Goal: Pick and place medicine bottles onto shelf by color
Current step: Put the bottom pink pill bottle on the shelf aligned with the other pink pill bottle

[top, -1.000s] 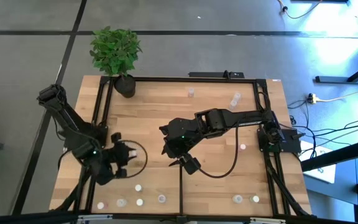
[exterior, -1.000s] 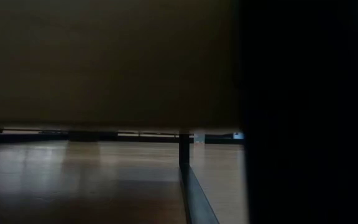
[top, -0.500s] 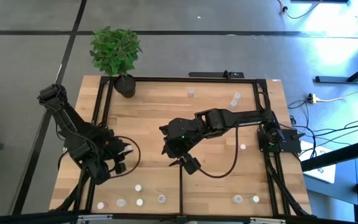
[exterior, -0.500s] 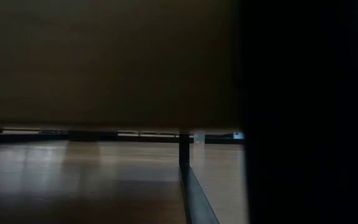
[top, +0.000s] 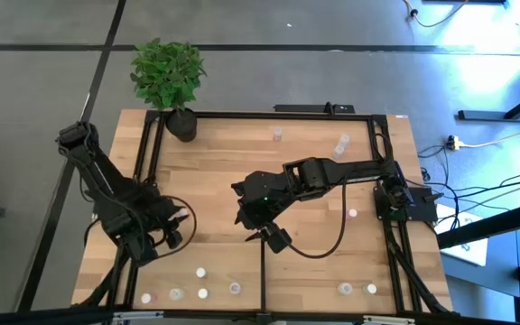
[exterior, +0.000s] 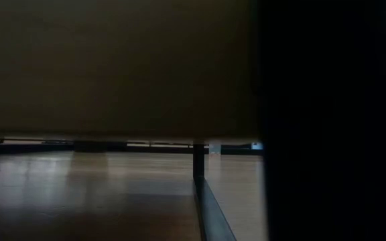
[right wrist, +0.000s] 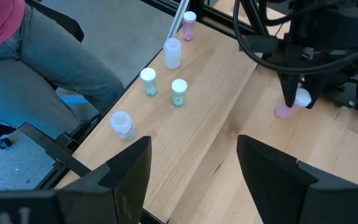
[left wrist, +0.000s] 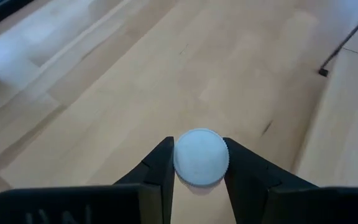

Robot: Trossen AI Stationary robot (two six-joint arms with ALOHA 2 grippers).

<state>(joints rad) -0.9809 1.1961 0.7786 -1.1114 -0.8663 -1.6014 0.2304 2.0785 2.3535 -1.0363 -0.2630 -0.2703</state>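
Note:
My left gripper is at the shelf's left side, shut on a small medicine bottle that has a white cap and a pinkish body. My right gripper hangs open above the middle of the shelf with nothing between its fingers. Several more medicine bottles stand upright on their bases along the near edge. Three others are toward the far and right side. My left gripper pinches the bottle's white cap between its two fingers, one on each side of the ribbed rim. The fingers slant down from above. The pinkish body hangs tilted below them, close over the board; whether it touches the board I cannot tell.
A potted plant stands at the far left corner. A short black divider bar runs in from the near edge. Black rails edge the shelf. A seated person's legs show beside the near edge. The low view is mostly dark.
My left gripper has moved a little toward the table's left edge and downward, rolling its wrist, with the bottle still held. My right gripper has kept still.

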